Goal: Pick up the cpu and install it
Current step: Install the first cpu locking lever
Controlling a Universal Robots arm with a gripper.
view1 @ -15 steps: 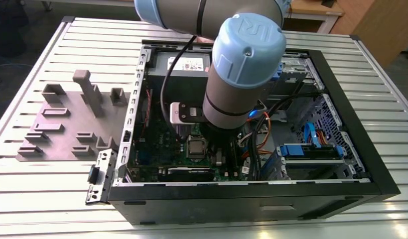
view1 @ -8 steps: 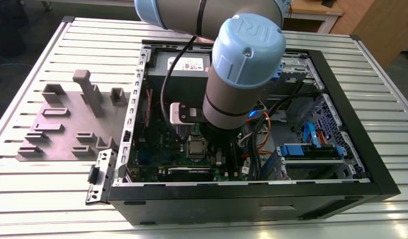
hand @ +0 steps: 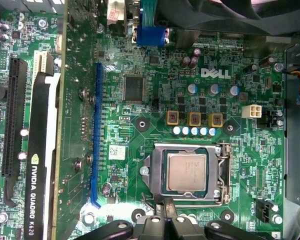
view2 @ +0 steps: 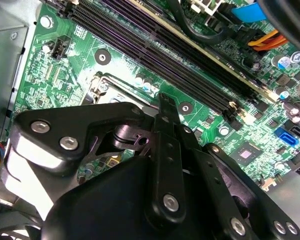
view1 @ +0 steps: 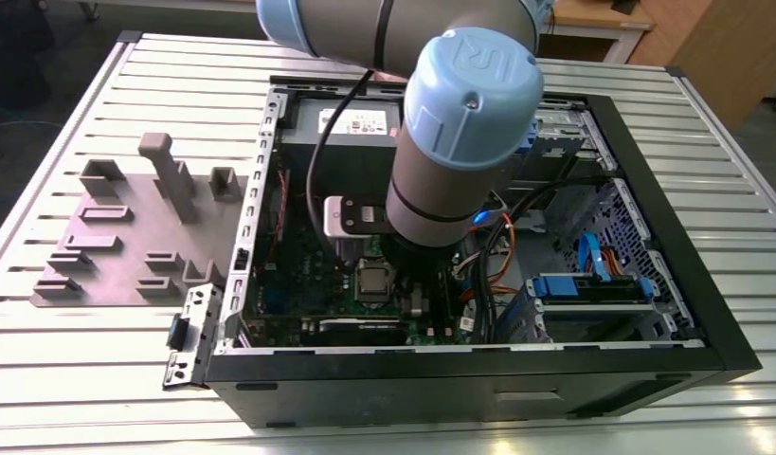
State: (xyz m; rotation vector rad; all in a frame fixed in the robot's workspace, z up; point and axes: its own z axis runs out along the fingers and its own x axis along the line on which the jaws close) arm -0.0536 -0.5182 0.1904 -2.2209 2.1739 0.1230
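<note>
One chip matters here: the cpu lies flat inside the silver socket frame on the green motherboard, its metal top up and its pale rim showing evenly on all sides in the first wrist view. Judged from that even rim, it looks seated, or very nearly so, not tilted on an edge.

The pincer hangs just beside the socket, its black fingertips drawn together with no visible gap and nothing between them. In the second wrist view the same pincer points at the socket's edge, with the linkage folded in and the long memory slots running past behind it. I cannot tell from either wrist view whether the tips touch the frame or stop just short of it.

In the exterior view the arm reaches down into the open computer case, which sits on the slatted worktop; the grey holder blocks stand apart on the exterior view's left, with no chip visible on them.

To do this step well, in my judgement, the arm should keep vertical over the socket and use light force only, since the contacts under the chip bend easily. Any sideways drag near the frame's lever or the small capacitors close by risks damage, and the cables crowding the case leave little room for a swing.
</note>
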